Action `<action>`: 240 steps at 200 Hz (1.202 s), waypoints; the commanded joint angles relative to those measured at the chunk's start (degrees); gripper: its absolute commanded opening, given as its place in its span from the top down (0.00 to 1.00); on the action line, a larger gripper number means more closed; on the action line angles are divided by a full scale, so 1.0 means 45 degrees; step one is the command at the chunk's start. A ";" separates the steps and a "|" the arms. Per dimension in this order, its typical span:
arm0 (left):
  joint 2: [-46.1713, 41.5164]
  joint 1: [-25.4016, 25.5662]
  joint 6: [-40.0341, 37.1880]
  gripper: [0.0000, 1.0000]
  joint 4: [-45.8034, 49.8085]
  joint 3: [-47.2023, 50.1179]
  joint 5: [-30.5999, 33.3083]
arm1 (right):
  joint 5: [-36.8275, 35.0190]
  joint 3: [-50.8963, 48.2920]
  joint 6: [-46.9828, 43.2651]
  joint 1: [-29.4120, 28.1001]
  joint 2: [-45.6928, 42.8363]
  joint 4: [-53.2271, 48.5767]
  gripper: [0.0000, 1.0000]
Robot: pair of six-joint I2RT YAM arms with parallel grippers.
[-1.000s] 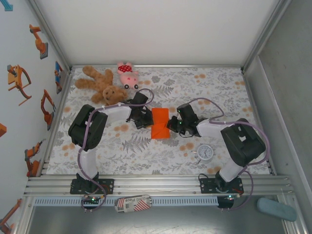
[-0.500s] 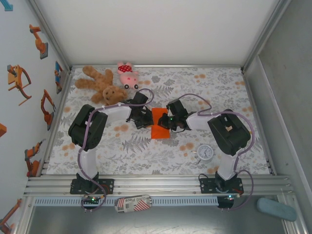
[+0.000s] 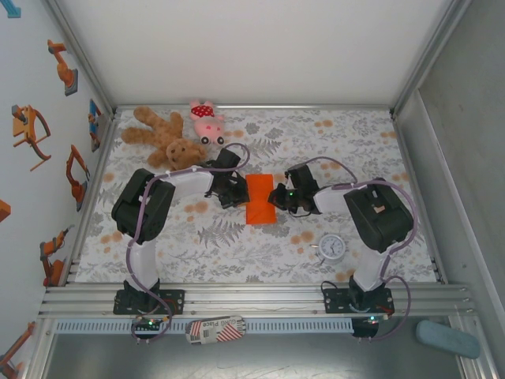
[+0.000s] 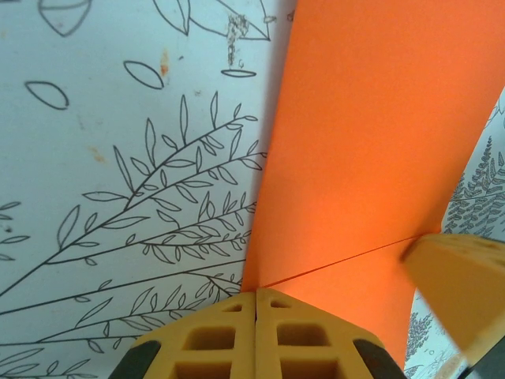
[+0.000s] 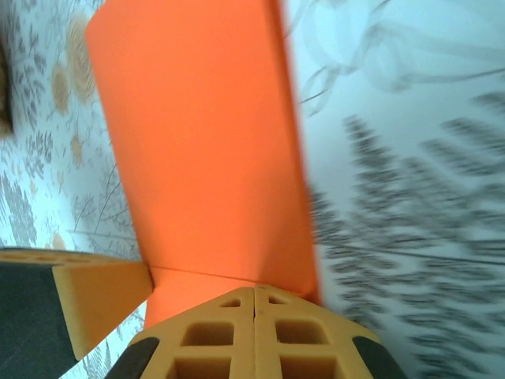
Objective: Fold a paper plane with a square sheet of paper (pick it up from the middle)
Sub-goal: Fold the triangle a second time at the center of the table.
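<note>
The right hand (image 3: 278, 197) is drawing back off the square sheet of paper (image 3: 260, 200) to its edge; the folded sheet is lying between it and the left hand (image 3: 237, 192); both are staying closed, gripping nothing; the crease-pressing pass is seemingly ending.

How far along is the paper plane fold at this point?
Done: the square sheet of paper lies as a narrow rectangle with a crease across it. In hand: the left claw and right claw, both shut, sit at its opposite edges by that crease. Left: pointed nose and wing folds are not yet made.
</note>
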State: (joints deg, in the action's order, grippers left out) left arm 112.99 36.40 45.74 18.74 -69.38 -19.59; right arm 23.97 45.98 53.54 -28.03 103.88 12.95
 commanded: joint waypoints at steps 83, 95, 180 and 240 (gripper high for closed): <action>0.0926 0.0013 -0.0183 1.00 0.1464 0.0126 0.0957 | -0.0989 0.1164 -0.1352 -0.0492 -0.1315 -0.2759 1.00; 0.0899 0.0014 -0.0183 1.00 0.1460 0.0126 0.0975 | -0.0756 0.1412 -0.1237 -0.0799 -0.0910 -0.2612 1.00; 0.0790 0.0002 -0.0203 1.00 0.1466 -0.0053 0.0734 | -0.0053 0.1649 -0.0611 -0.1211 0.0817 -0.2001 1.00; -0.0401 0.0020 -0.0554 1.00 0.1278 -0.1006 0.0109 | -0.0989 0.1368 -0.0630 -0.1192 0.1359 -0.3058 1.00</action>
State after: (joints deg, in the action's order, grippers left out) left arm 113.73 36.40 45.19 22.24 -72.16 -19.49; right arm 23.11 53.17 50.13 -33.21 106.63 3.84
